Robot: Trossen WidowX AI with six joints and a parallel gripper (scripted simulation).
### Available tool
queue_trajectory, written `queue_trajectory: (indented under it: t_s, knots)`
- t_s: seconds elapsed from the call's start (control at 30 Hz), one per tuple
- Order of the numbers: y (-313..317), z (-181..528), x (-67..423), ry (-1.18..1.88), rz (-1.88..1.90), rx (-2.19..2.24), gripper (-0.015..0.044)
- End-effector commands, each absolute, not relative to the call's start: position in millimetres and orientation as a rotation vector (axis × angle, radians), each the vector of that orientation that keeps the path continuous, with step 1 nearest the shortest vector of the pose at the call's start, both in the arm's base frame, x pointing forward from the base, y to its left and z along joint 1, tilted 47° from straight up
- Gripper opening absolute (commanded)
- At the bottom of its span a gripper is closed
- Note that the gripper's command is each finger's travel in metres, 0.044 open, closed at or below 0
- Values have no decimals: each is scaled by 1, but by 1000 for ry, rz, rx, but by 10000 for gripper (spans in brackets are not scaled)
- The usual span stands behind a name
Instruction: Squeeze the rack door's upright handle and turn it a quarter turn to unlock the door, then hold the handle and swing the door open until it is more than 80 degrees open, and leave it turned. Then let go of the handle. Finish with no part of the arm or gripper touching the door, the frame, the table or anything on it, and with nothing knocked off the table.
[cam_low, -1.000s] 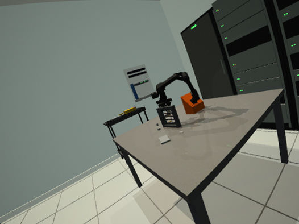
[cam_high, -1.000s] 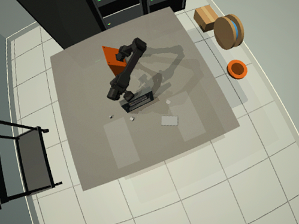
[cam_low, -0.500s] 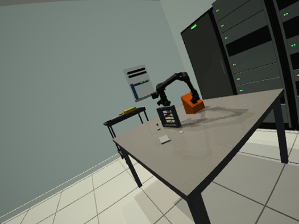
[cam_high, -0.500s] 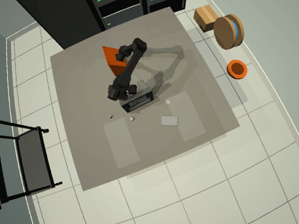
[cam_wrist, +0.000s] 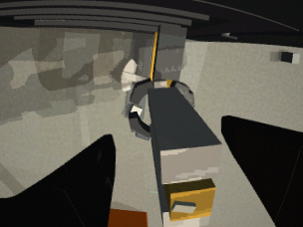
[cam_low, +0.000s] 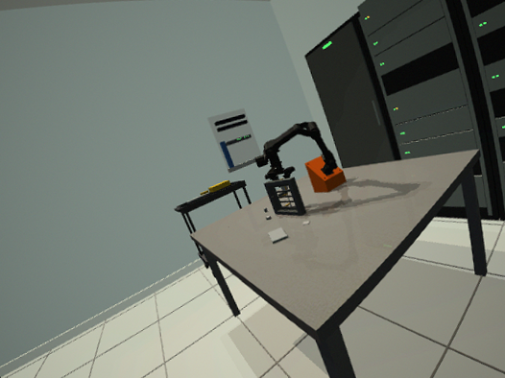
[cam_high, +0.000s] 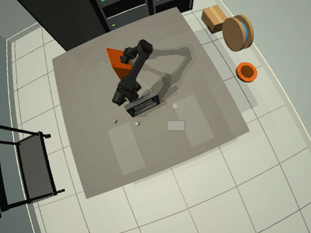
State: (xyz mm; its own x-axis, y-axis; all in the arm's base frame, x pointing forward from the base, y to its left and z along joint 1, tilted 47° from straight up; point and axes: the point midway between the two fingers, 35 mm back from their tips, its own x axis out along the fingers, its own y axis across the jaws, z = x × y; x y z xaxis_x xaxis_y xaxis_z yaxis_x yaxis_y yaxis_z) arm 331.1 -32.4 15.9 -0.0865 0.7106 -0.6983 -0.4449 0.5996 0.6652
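Observation:
The small dark rack frame (cam_high: 157, 99) (cam_low: 297, 198) stands upright on the table. Its dark bars run across the top of the wrist view. My gripper (cam_high: 133, 95) (cam_low: 280, 174) (cam_wrist: 167, 132) is open just above and behind the frame. In the wrist view the handle (cam_wrist: 181, 119), a dark grey block with a pale end and a yellow tab (cam_wrist: 206, 196), stands between my spread fingers, with gaps at both sides. A grey part with a yellow edge (cam_wrist: 153, 55) runs from the handle's far end up to the bars. The door's exact angle cannot be told.
An orange wedge block (cam_high: 117, 61) (cam_low: 324, 184) stands behind, by the arm's base. In front of the frame lie a pale flat plate (cam_high: 176, 125) (cam_low: 278, 235), two small white blocks (cam_high: 137, 123) (cam_high: 175, 106) and a tiny dark piece (cam_high: 115, 121) on the table (cam_high: 96, 159).

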Motion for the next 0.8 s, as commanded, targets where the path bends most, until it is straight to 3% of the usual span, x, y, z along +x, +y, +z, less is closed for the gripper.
queue_trajectory:
  t_s: [0.0, 0.77]
  knots:
    - [-32, 16, 332, 1243, 1092, 117, 296]
    - [-32, 16, 332, 473, 1641, -743, 296]
